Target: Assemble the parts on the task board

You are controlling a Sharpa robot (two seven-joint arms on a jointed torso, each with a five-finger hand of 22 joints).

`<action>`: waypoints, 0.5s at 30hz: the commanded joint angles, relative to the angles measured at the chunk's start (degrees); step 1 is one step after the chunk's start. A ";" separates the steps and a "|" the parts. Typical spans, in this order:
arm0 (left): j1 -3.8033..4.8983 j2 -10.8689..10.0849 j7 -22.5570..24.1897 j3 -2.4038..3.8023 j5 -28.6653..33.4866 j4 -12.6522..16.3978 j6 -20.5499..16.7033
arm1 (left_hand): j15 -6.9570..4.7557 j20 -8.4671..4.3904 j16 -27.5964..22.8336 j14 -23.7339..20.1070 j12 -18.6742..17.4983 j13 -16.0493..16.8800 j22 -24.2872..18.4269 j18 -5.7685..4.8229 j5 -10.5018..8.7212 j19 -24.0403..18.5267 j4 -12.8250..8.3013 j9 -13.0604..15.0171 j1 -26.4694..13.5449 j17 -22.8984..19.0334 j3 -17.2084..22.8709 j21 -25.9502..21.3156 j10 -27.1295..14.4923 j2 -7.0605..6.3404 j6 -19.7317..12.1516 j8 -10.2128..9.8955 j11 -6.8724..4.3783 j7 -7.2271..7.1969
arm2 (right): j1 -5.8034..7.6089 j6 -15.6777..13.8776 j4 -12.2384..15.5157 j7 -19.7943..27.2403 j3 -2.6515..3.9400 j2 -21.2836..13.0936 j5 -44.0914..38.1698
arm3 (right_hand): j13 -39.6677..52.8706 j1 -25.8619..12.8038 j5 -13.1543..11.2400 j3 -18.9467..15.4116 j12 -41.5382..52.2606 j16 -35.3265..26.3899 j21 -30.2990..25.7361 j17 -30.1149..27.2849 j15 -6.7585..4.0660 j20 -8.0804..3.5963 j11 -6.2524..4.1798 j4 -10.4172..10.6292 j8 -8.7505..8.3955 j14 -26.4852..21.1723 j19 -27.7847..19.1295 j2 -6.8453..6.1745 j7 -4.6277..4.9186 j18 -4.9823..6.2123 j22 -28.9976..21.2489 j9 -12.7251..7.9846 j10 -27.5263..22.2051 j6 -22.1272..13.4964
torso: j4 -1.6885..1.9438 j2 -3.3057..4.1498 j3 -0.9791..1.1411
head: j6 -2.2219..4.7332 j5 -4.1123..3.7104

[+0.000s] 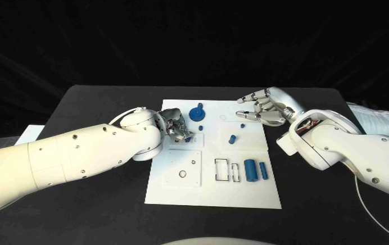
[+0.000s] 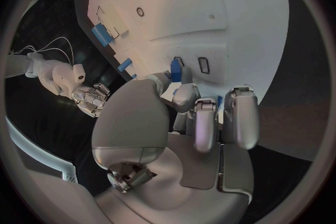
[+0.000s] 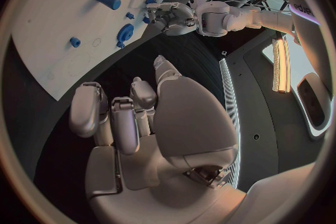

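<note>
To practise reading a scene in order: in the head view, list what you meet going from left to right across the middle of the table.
Left arm → left hand → blue round part → small blue peg → right hand → right arm.

Black table [image 1: 97,101]; white sheet [image 1: 31,134] in its middle.
</note>
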 commanded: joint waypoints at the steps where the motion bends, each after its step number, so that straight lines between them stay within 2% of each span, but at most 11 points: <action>1: -0.34 -0.12 -0.20 -0.23 -0.27 -0.07 2.35 | -0.45 -0.05 0.17 6.01 0.23 0.11 3.57 -0.41 -0.23 0.37 -8.18 0.01 0.17 15.10 7.82 0.25 0.38 -0.93 0.75 -0.08 0.09 -0.41 | -0.11 0.99 -0.01 0.59 -0.01 0.08 -0.07 | -0.10 -0.32 -0.17 -0.07 -0.16 -0.33 -0.29 8.79 -0.25 0.00 0.08 0.20 -0.12 4.53 -0.31 0.08 -0.08 0.67 -0.05 0.08 -0.13 0.32 | -0.01 0.01 0.04 | -0.05 0.12; 8: -0.35 -0.27 -0.07 -0.23 -0.94 -0.02 1.96 | -0.50 -0.08 0.17 6.01 0.40 0.27 3.80 -0.46 -0.24 0.48 -8.44 0.02 -0.08 15.10 7.19 0.36 0.52 -1.78 1.57 0.04 0.03 -0.50 | -0.19 1.02 -0.10 0.72 -0.01 0.16 0.01 | -0.10 -0.32 -0.17 -0.07 -0.16 -0.33 -0.29 8.79 -0.25 0.00 0.08 0.20 -0.12 4.53 -0.31 0.08 -0.08 0.67 -0.05 0.08 -0.13 0.32 | 0.00 0.02 0.04 | -0.19 0.20; 15: -0.36 -0.37 0.07 -0.23 -1.91 0.02 1.52 | -0.52 -0.10 0.17 6.01 0.54 0.41 3.91 -0.48 -0.24 0.54 -8.49 0.05 -0.25 15.10 6.77 0.41 0.62 -2.04 1.91 0.11 -0.01 -0.56 | -0.24 1.09 -0.15 0.84 -0.01 0.22 0.06 | -0.19 -0.46 -0.14 -0.13 -0.25 -0.41 -0.37 8.66 -0.25 0.00 0.09 0.32 -0.13 4.50 -0.40 0.17 -0.07 0.70 -0.20 0.08 -0.19 0.32 | -0.07 0.01 0.02 | -0.25 0.27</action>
